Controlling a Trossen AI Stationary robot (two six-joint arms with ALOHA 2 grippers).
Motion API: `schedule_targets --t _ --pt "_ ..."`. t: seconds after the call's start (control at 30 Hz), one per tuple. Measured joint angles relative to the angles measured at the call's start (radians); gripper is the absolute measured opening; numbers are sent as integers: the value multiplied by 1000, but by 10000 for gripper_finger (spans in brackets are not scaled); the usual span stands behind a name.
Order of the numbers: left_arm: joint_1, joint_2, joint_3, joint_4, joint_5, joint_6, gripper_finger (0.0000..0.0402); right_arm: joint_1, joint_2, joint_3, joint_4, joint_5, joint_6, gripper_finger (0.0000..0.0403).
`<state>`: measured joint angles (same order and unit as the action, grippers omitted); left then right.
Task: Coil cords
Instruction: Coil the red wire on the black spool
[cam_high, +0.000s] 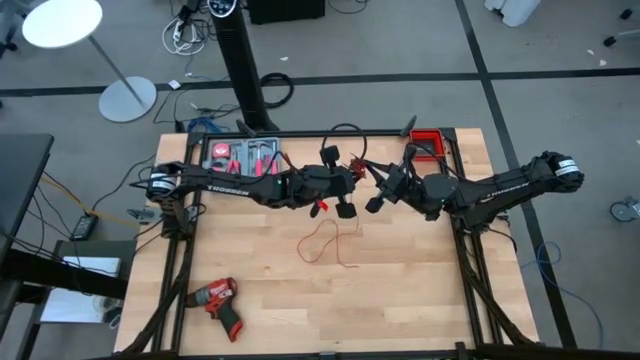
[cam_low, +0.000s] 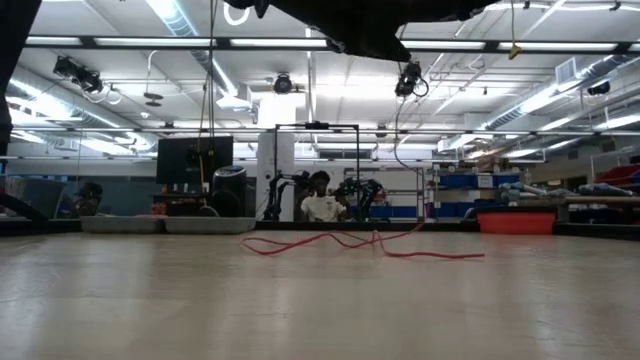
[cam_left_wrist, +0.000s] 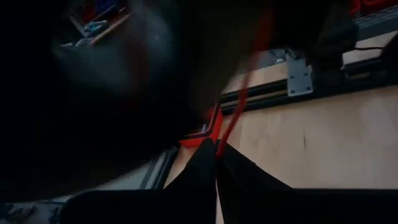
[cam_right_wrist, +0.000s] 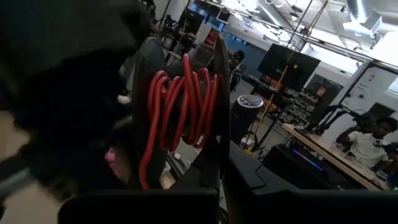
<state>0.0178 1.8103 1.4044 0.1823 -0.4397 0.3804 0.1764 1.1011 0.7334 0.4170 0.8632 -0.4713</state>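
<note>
The thin red wire is partly wound on a black spool (cam_right_wrist: 186, 106), and the rest lies in loose loops on the wooden table (cam_high: 325, 240), also seen in the low view (cam_low: 350, 243). Both grippers are raised above the middle of the table. My left gripper (cam_left_wrist: 217, 155) is shut on the red wire, close beside the spool. My right gripper (cam_right_wrist: 221, 180) is shut on the spool. A black cable (cam_high: 345, 135) loops near the table's far edge. My left gripper pinches a single strand of the red wire (cam_left_wrist: 222, 134) between its two fingertips. From the fingers the strand runs on in a straight line, clear of the table. My right gripper holds the black spool by the rim of one flange (cam_right_wrist: 219, 143), pinched between its two fingers. The spool is lifted clear of the table, with several turns of red wire (cam_right_wrist: 180, 99) around its core.
A tray of red-handled hand tools (cam_high: 245, 155) sits at the far left and a red bin (cam_high: 428, 143) at the far right. A red drill (cam_high: 215, 297) lies near the front left. People sit in the room beyond the table.
</note>
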Motion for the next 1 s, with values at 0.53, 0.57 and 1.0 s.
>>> schedule_targets --t 0.53,0.57,1.0 --pt "1 10 0 32 -154 184 8 32 0 0 -25 35 -1 1" --pt "1 10 0 21 -157 188 15 32 0 0 -29 36 -2 2" --pt "-1 9 0 -80 -334 170 120 47 -8 0 -48 39 -7 1"
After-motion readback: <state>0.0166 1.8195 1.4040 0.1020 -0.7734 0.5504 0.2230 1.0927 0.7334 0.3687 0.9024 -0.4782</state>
